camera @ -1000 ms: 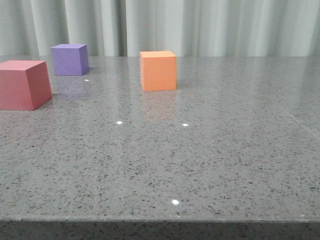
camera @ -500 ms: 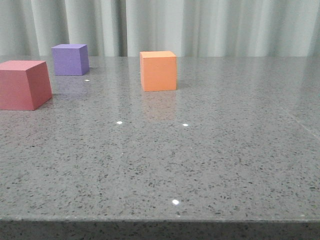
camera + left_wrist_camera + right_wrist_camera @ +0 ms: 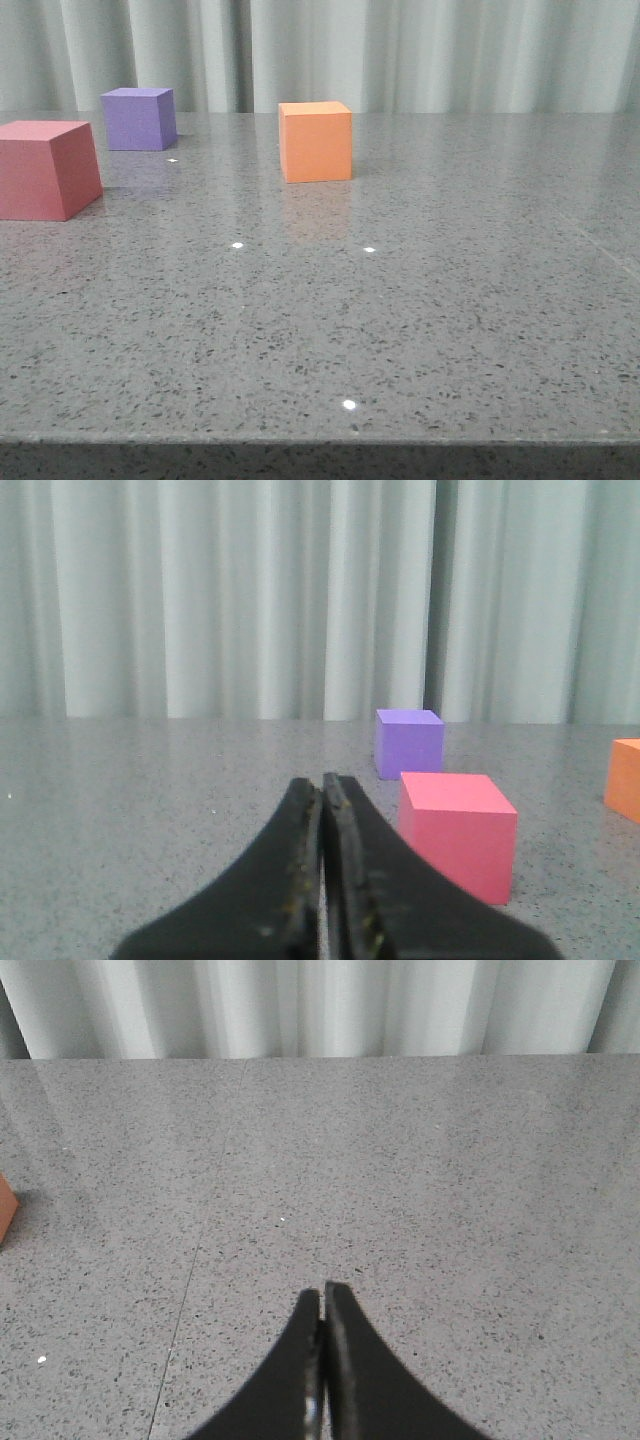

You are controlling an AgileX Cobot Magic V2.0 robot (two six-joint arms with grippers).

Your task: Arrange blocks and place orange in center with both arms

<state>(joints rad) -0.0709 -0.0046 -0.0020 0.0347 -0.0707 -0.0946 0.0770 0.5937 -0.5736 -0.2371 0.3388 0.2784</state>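
Note:
The orange cube stands on the grey table toward the back, near the middle. The red-pink cube sits at the left edge, and the purple cube stands behind it. In the left wrist view the red-pink cube is just beside my left gripper, with the purple cube beyond and a part of the orange cube at the frame edge. My left gripper is shut and empty. My right gripper is shut and empty over bare table; a sliver of the orange cube shows at the edge.
The speckled grey stone table runs to a front edge near the camera. Pale curtains hang behind the table. A thin seam line crosses the tabletop in the right wrist view.

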